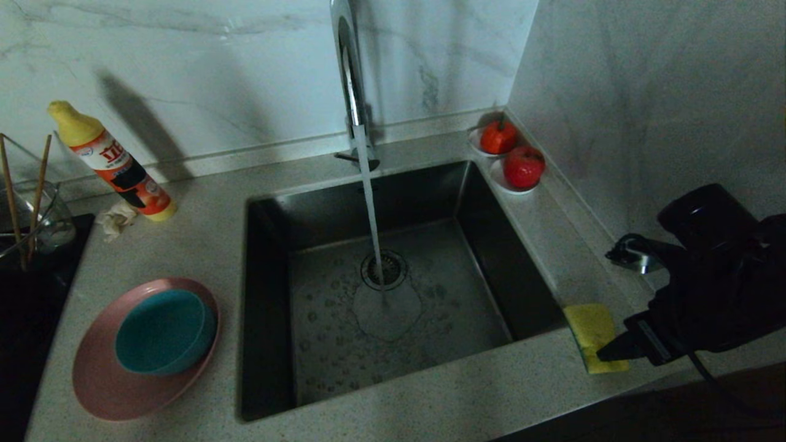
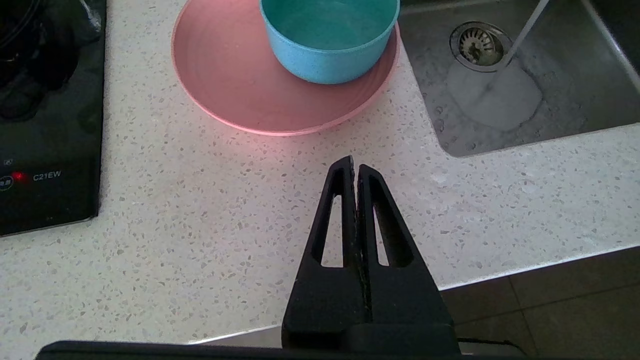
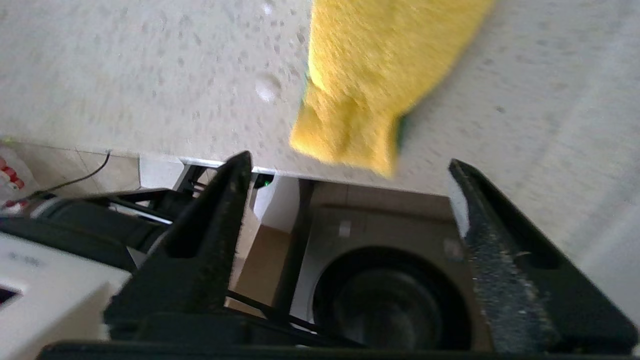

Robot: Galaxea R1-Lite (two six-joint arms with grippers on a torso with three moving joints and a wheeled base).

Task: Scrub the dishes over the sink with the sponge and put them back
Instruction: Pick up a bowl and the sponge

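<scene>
Right end effector [image 3: 350,195] open w/ jaws wide just short of sponge [image 1: 592,334] at counter [image 1: 430,405] edge: straddle it squarely, then squeeze; left end effector [image 2: 355,167] closed, parked.

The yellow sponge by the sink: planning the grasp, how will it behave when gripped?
The sponge looks soft: its near end is already crumpled, so it will probably squash. Likely light. Droplets on the counter suggest it may be wet.
</scene>
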